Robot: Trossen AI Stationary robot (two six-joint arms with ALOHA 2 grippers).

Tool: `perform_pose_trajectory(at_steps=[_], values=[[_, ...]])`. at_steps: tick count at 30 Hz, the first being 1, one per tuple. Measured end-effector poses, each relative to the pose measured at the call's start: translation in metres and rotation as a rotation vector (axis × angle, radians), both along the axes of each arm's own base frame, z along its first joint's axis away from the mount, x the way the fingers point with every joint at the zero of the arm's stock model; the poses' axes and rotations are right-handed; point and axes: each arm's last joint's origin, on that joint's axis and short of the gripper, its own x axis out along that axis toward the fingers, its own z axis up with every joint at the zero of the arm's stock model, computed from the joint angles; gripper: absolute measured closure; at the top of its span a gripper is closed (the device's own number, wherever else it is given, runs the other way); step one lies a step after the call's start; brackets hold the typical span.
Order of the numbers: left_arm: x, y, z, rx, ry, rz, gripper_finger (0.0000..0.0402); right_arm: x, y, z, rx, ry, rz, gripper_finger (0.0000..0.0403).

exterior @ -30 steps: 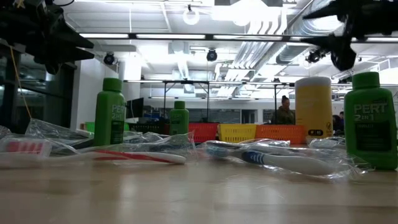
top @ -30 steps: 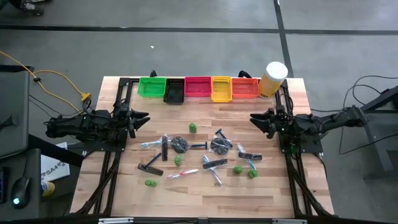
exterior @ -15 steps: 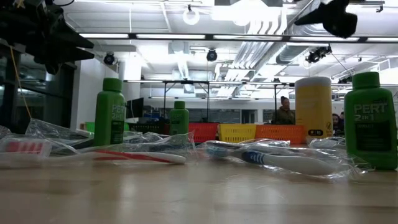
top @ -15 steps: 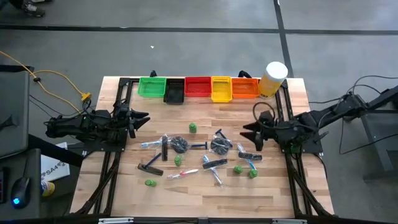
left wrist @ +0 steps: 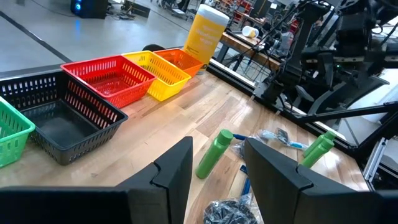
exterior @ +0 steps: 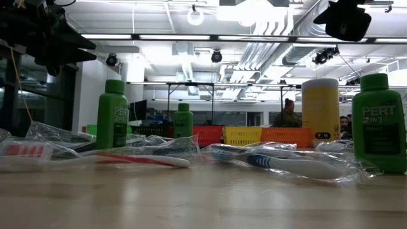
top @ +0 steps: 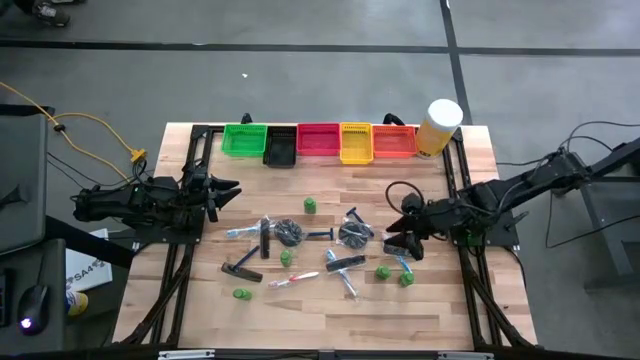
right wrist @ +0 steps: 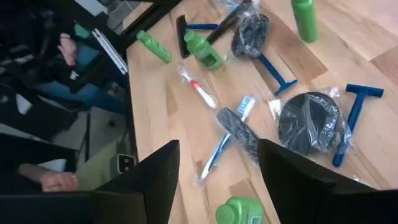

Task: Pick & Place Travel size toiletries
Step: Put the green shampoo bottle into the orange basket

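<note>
The travel size toiletries [top: 330,245] lie scattered on the middle of the wooden table: green bottles [top: 309,205], dark wrapped discs [top: 353,234], black combs [top: 243,270] and toothbrushes [top: 295,280]. My right gripper [top: 398,235] hangs open above their right end and points slantwise down. In its wrist view a green bottle [right wrist: 239,211], a comb beside a blue toothbrush [right wrist: 233,130] and a wrapped disc [right wrist: 309,121] lie ahead of its fingers [right wrist: 217,186]. My left gripper [top: 232,190] waits open at the table's left side, clear of everything.
A row of green, black, red, yellow and orange bins [top: 320,140] stands along the far edge. A pale-yellow cylinder [top: 440,125] with a white lid stands at its right end. Black frame rails [top: 470,280] run along both sides. Bare wood lies near the front edge.
My right gripper has come in from the table's right side toward the middle and the near edge. It has sunk a little and tipped to point down over the right-hand toiletries. Nothing on the table has moved.
</note>
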Motion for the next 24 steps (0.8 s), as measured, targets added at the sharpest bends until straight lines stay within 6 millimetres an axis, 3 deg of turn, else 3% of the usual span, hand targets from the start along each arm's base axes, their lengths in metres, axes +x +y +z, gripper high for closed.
perform_pose_trajectory(at_steps=[3, 12, 18, 24], values=[[0.0, 0.0, 0.0, 0.0, 0.0, 0.0, 0.0254, -0.004, 0.011, -0.004, -0.016, 0.083, 0.021, 0.0211], [0.0, 0.0, 0.0, 0.0, 0.0, 0.0, 0.0254, -0.016, 0.051, 0.013, 0.024, 0.432, 0.052, 0.0278], [0.0, 0.0, 0.0, 0.0, -0.001, 0.0, 0.0254, -0.023, 0.074, 0.001, 0.088, 0.65, 0.021, 0.0301], [0.0, 0.0, 0.0, 0.0, -0.001, 0.0, 0.0254, -0.021, 0.083, -0.013, 0.124, 0.759, -0.117, 0.0292]])
